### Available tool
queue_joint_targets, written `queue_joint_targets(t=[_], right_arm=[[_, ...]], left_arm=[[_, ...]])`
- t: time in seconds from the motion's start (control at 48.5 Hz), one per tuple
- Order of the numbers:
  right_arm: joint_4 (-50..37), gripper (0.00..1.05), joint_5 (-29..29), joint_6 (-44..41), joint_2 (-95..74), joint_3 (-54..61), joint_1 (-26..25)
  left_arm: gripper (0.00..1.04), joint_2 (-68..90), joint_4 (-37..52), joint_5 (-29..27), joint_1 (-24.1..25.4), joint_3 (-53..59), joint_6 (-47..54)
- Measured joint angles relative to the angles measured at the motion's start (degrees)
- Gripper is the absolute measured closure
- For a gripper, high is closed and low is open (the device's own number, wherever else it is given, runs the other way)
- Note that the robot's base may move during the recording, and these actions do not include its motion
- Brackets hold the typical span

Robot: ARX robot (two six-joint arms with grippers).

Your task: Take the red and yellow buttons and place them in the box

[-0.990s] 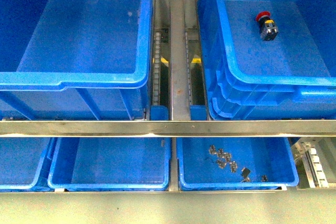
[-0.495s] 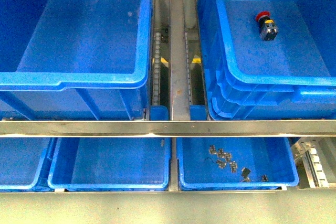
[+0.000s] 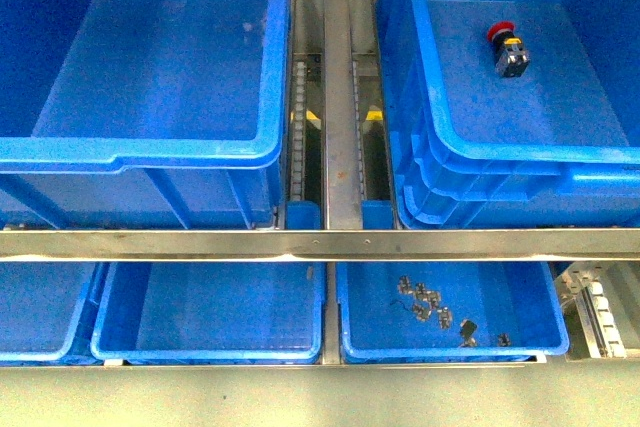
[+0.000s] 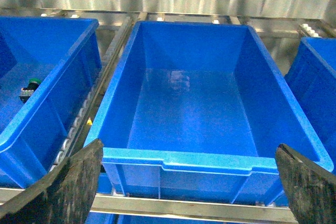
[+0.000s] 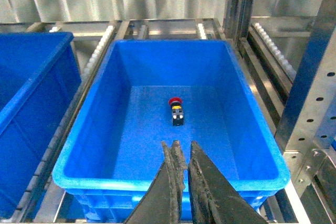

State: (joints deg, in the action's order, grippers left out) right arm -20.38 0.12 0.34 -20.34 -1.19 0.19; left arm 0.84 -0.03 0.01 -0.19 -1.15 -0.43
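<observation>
A red button (image 3: 507,50) with a black and yellow body lies on the floor of the right-hand large blue box (image 3: 520,152); in the right wrist view the button (image 5: 176,109) is near the middle of that box (image 5: 157,174). My right gripper (image 5: 181,148) is shut on nothing, above the box's near rim. The left-hand large blue box (image 3: 150,147) shows nothing inside. My left gripper (image 4: 187,182) is open, with its fingers (image 4: 68,187) spread wide before that box (image 4: 189,158). No yellow button is in view. Neither arm shows in the front view.
A green-capped button (image 4: 31,87) lies in a further blue crate (image 4: 47,124) to the left of the left box. A roller track (image 3: 335,97) runs between the two boxes. A steel rail (image 3: 320,243) crosses in front. Below it are shallow blue trays, one (image 3: 450,347) holding small metal parts (image 3: 430,302).
</observation>
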Motion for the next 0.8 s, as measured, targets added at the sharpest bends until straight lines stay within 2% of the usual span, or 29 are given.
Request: queue_joint_targets(t=[0.536,0.64,0.805], right_arm=[[10.4,1.01,0.0,0.0,10.4,0.0,0.0],[19.4,1.01,0.1,0.0,17.6,0.0,-0.1],[20.2,1.01,0.0,0.0,20.1,0.0,-0.1]], left_arm=[[0.08,0.0,0.0,0.0,0.0,0.0,0.0],[0.08,0.0,0.0,0.0,0.0,0.0,0.0],[0.08,0.0,0.0,0.0,0.0,0.0,0.0]])
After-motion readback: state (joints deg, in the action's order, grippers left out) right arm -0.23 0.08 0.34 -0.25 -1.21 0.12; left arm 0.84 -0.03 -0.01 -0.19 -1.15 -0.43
